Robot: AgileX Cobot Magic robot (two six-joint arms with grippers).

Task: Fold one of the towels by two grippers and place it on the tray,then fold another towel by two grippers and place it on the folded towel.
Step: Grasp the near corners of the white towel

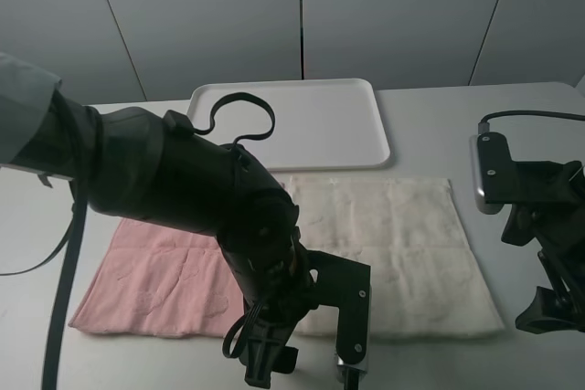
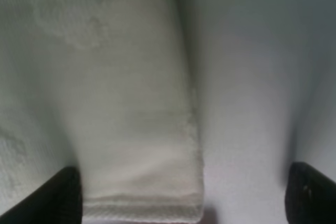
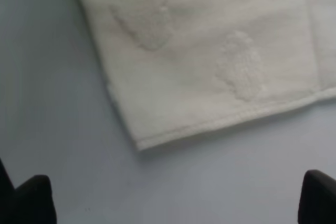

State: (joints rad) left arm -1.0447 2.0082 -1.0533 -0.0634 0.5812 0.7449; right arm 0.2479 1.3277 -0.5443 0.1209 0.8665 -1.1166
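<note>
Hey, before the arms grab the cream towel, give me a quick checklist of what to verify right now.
1. Both pincers open: ok, left pincer and right pincer have their jaws wide apart.
2. Cream square terry towel flat and unfolded on the pale table: ok.
3. Towel corner between the left pincer's fingers: ok.
4. Towel corner between the right pincer's fingers: not ok, the corner is in view but short of them.
5. White rectangular plastic tray free for the towel: ok, its visible part is bare.
6. Pale pink terry towel clear of the cream one: cannot tell, the left arm hides where they meet.
</note>
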